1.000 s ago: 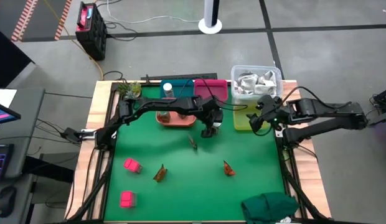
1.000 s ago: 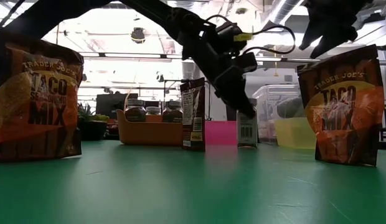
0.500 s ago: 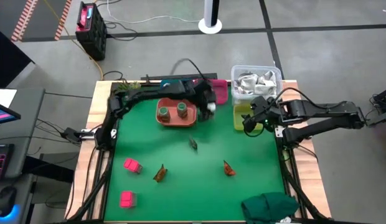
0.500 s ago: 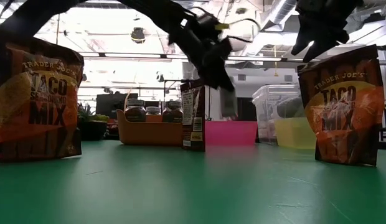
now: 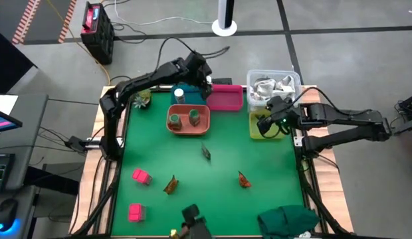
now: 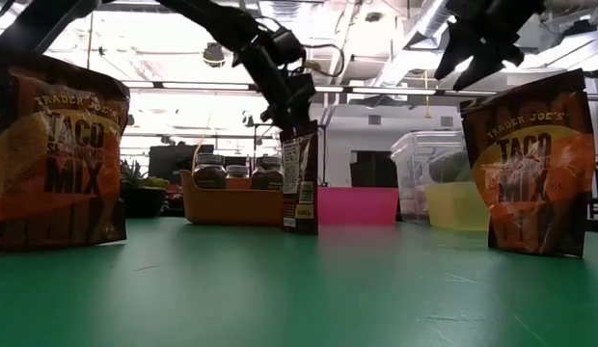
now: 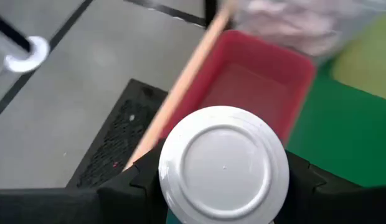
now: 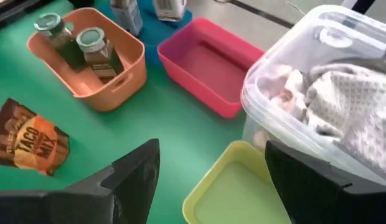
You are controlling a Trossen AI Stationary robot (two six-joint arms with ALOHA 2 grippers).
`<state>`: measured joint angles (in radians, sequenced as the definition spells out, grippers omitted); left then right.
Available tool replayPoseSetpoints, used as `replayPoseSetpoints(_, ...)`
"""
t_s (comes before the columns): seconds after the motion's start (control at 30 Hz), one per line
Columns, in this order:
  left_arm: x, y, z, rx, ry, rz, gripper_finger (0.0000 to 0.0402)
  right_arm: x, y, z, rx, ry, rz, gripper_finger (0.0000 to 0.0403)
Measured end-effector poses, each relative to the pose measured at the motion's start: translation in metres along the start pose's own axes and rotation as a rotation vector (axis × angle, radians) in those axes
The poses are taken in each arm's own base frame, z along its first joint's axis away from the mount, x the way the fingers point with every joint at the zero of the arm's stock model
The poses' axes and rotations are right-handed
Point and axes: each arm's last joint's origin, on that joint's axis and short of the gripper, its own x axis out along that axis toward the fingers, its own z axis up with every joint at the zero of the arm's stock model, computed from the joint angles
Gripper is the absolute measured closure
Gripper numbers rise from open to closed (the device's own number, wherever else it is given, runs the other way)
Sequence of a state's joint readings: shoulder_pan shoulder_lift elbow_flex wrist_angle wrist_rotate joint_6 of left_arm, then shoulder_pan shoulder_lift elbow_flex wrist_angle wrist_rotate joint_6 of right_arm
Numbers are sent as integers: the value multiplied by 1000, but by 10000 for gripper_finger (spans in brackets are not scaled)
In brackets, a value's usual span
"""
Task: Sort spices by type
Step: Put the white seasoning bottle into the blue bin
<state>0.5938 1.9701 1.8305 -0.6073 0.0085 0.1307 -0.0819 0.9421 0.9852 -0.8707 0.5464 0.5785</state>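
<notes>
We are working over the green counter, and the coming move turns on one relation: the left claw is hanging at the far edge between the blue tray and the pink bin, gripping a white-capped jar upright, cap toward its wrist camera. The other white-capped jar is already standing in the blue tray, just beside the claw on its left, so we judge that is where this one belongs.

The orange bin is holding both green jars and sits just nearer us; nothing is blocking the way.

The right claw is hovering wide and empty over the yellow bin.

Three sachets and two pink blocks are waiting well apart on the near counter.
</notes>
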Motion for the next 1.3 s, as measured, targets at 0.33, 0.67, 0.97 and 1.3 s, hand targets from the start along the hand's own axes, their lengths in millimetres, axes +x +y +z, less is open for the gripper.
replayPoseSetpoints(0.33, 15, 2, -25, -1, 103, 19, 212, 3, -6, 1, -2, 23, -23, 85)
replayPoseSetpoints(0.67, 17, 10, -34, -18, 130, 73, 212, 4, -7, 2, 21, 24, -23, 85)
replayPoseSetpoints(0.97, 36, 23, -61, -90, 151, 77, 212, 4, -7, 2, 22, 23, -23, 85)
replayPoseSetpoints(1.3, 52, 12, -80, -101, 111, 97, 212, 4, -7, 3, 25, 19, -21, 85)
